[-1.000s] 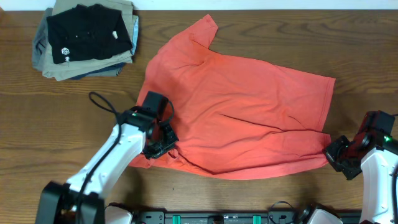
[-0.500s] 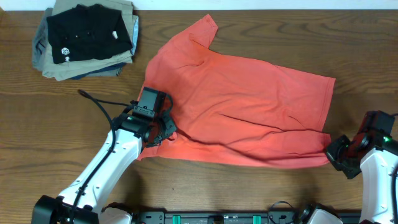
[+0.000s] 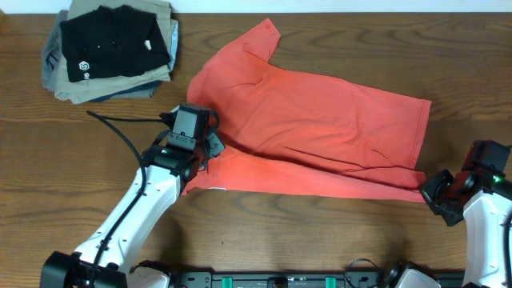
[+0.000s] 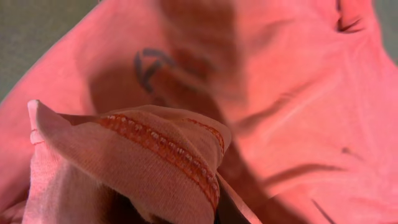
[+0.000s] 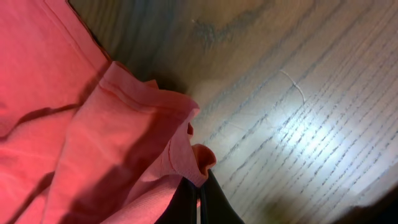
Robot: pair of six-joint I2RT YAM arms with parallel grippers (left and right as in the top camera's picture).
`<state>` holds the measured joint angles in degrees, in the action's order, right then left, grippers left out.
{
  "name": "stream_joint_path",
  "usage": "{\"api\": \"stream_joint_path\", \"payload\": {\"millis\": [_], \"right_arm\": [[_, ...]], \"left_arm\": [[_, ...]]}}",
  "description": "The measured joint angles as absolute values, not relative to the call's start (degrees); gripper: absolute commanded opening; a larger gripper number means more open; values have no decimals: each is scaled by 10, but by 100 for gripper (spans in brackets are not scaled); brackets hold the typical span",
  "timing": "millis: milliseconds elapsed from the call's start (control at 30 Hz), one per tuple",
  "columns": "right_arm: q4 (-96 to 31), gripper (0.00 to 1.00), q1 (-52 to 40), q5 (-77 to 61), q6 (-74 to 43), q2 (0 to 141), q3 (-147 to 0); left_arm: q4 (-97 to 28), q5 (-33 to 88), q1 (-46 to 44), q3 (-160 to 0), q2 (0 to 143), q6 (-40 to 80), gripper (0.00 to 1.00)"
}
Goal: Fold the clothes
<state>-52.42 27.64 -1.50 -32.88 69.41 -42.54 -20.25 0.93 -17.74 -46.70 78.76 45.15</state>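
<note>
Overhead, the coral-red T-shirt [image 3: 320,120] fills the middle and right of the counter [image 3: 80,176]. One sleeve reaches toward the far edge at 12 o'clock, and the straight end lies at 3 o'clock with bare wood beyond it. There is open counter along the near edge from 5 to 8 o'clock and on the left at 9 o'clock. The stack of folded garments [image 3: 112,76], with a black shirt [image 3: 112,44] on top, sits at 10 o'clock, apart from the T-shirt.

My left fingers [image 3: 210,150] are closed on the T-shirt's edge at its 8 o'clock side. My right fingers [image 3: 433,190] are closed on its corner at 4 o'clock. Between them a long strip of cloth is pulled taut, a paler band below the creased body.

The left wrist view gives what the overhead cannot. It shows the pinched edge bunched into a peak, its stitched seam [image 4: 161,146] curling over, and a faint dark mark [image 4: 149,62] on the cloth behind; my own tips are hidden there. The right wrist view shows the corner [image 5: 180,143] crumpled just above my closed fingers [image 5: 210,208], with wood grain open toward 3 o'clock.
</note>
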Motion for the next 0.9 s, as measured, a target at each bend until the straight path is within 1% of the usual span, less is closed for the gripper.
{"api": "stream_joint_path", "payload": {"millis": [367,567,800,833,867,900], "right_arm": [[-452,1,276,-20,-349,694,-425],[-443,1,275,-28,-357,695,-425],[-401,1,244,-28,-367,710,-425],[-394,1,242,-28,-367,712,-425],[-386,1,238,-28,-368,716,-425],[-379,2,236,-28,-369,718,-425]], "left_arm": [[-126,-5,-177,-467,819,451,6],[-83,-20,-177,-467,847,451,6],[-24,-29,-177,-467,865,451,7],[-20,-31,-177,-467,865,451,8],[-15,-34,-177,-467,865,451,16],[-13,-35,-177,-467,865,450,26]]}}
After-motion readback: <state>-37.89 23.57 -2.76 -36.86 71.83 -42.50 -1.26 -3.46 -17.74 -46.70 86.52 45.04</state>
